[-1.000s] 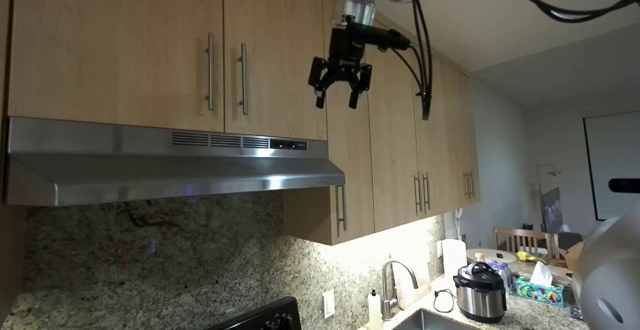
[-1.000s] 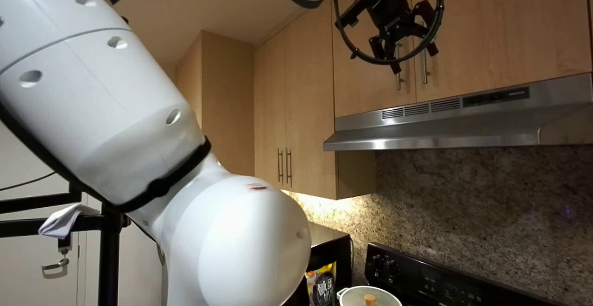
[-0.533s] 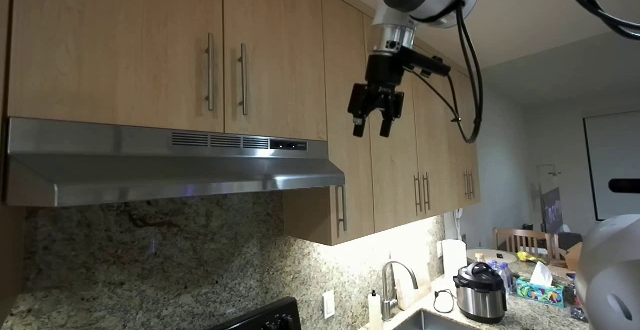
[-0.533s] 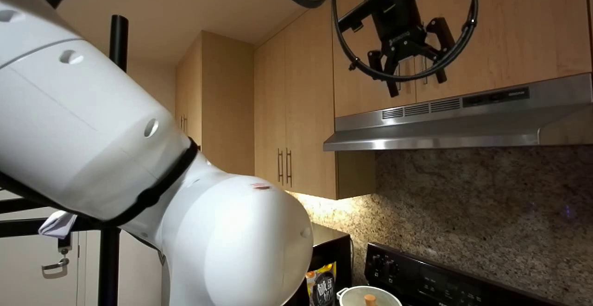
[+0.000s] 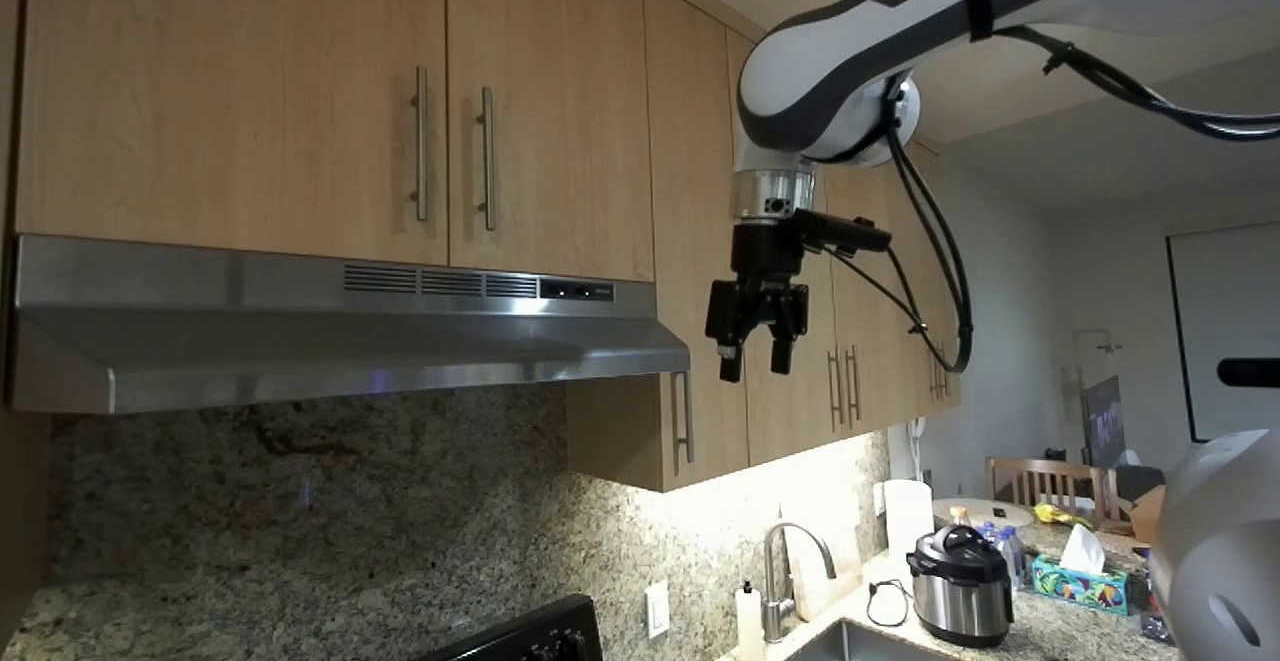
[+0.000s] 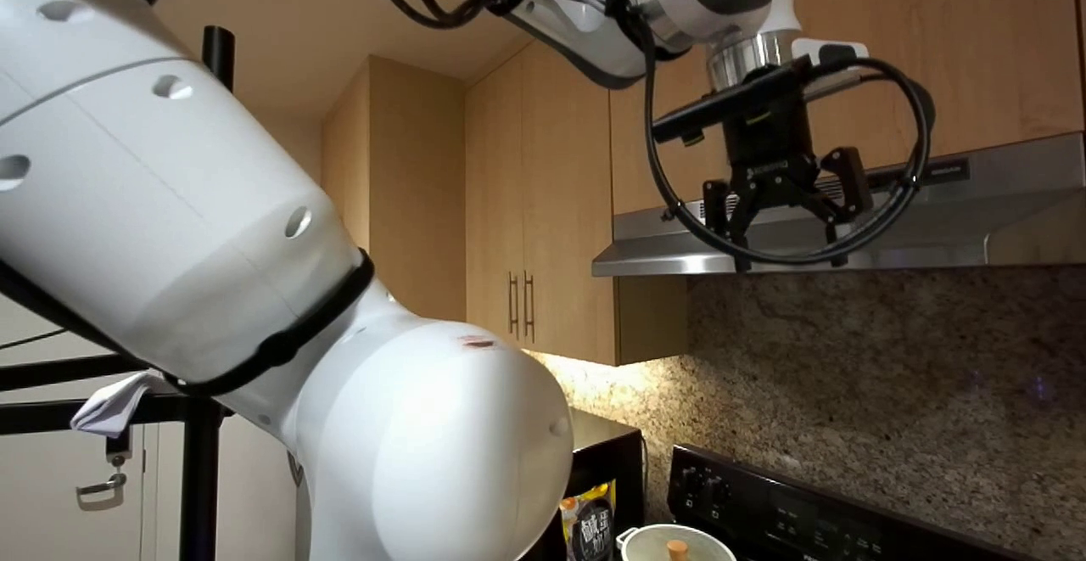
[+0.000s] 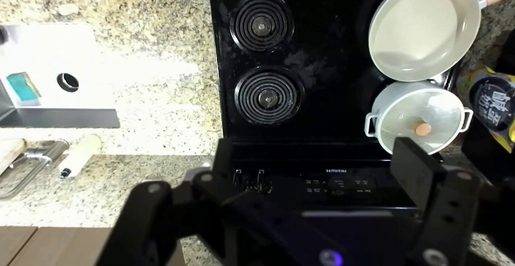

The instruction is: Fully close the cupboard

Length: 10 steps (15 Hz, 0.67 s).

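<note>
Upper left in an exterior view, the cupboard [image 5: 340,101] shows door edges meeting at a narrow seam, bottom edge just above the range hood [image 5: 350,333]. Right of centre, the gripper [image 5: 756,365] points down, jaws parted, free air between.

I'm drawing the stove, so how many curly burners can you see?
2: the upper burner and the lower burner in the wrist view, both left of the pan and the pot. More may be hidden under those.
</note>
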Motion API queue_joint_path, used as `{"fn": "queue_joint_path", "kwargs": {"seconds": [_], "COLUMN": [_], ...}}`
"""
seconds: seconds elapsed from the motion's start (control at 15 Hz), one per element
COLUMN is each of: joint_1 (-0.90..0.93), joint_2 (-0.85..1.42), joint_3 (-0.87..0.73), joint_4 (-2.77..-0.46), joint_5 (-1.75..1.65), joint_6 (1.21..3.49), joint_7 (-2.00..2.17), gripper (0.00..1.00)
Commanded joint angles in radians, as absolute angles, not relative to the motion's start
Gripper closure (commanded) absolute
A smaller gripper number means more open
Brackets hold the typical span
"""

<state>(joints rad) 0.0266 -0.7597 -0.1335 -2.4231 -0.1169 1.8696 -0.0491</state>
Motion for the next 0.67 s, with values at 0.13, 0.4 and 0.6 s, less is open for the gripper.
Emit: {"fn": "queue_joint_path", "kwargs": {"seconds": [0.13,0.4,0.6], "joint_1": [0.005,0.028,0.003], "joint_2": [-0.585,-0.523,-0.526], "joint_3": [-0.116,-0.131,-0.106], "joint_4": [-2.393,-2.36,-2.372], "joint_5": [-0.087,-0.046,-0.065], "joint_6": [1.968,1.967,1.975], "joint_7": [-0.055,-0.119,-0.084], "gripper": [0.0,0.0,0.0]}}
